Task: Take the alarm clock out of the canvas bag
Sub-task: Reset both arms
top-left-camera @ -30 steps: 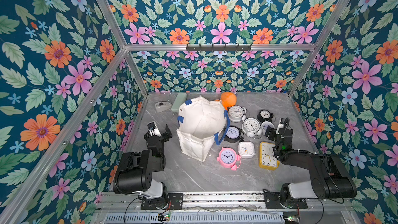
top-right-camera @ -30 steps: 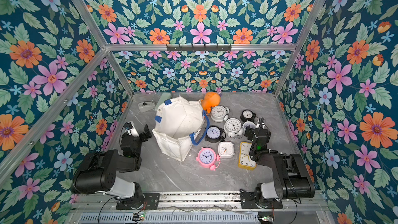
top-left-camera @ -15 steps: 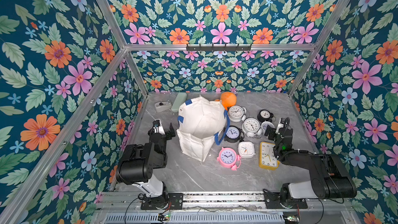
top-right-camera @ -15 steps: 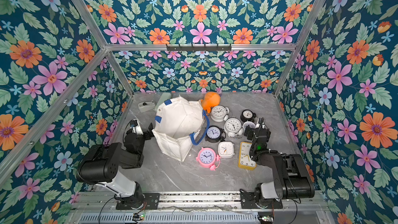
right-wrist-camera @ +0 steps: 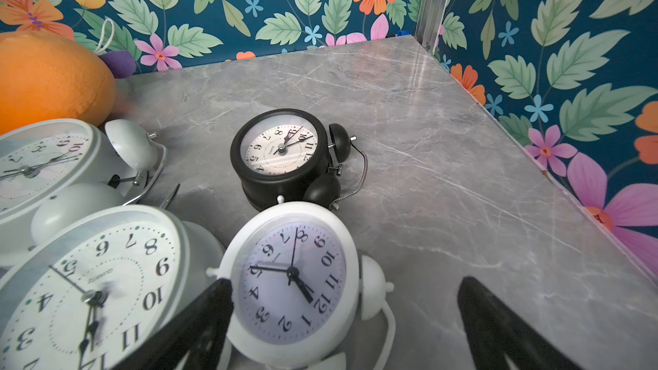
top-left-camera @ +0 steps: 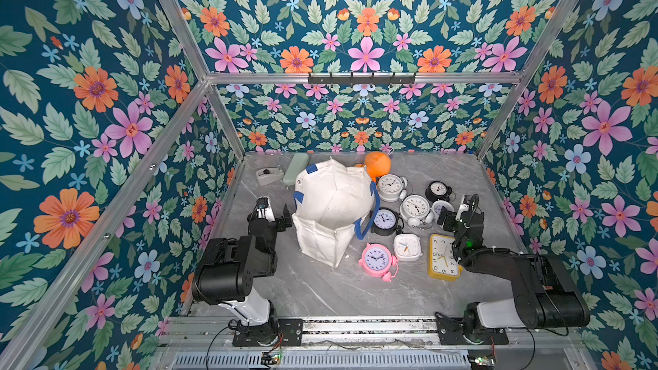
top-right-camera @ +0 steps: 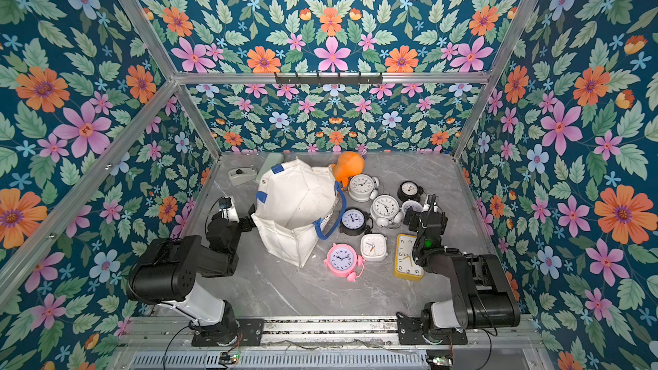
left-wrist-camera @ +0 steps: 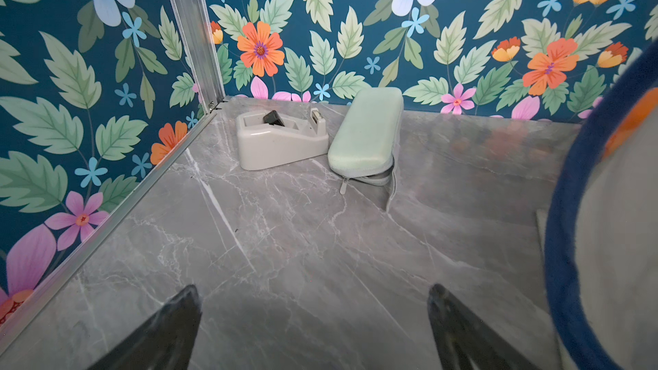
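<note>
The off-white canvas bag (top-left-camera: 334, 208) (top-right-camera: 299, 204) with blue strap handles (left-wrist-camera: 559, 243) stands at the middle of the table, its top puffed and folded over. The alarm clock inside it is hidden. My left gripper (top-left-camera: 276, 211) (top-right-camera: 235, 215) (left-wrist-camera: 313, 293) is open just left of the bag, low over bare table, with nothing between its fingers. My right gripper (top-left-camera: 456, 208) (top-right-camera: 422, 208) (right-wrist-camera: 345, 284) is open on the right. It hovers over a small white twin-bell clock (right-wrist-camera: 292, 279) that lies on the table between its fingers, ungripped.
Several clocks lie right of the bag: a pink one (top-left-camera: 377, 259), a yellow rectangular one (top-left-camera: 441, 256), a white square one (top-left-camera: 407, 247) and a black one (right-wrist-camera: 281, 151). An orange plush (top-left-camera: 377, 165), a tape dispenser (left-wrist-camera: 281, 140) and a green case (left-wrist-camera: 366, 133) sit at the back.
My left arm has swung right, bringing its open gripper up beside the bag's left side. The right arm and the bag have not moved.
</note>
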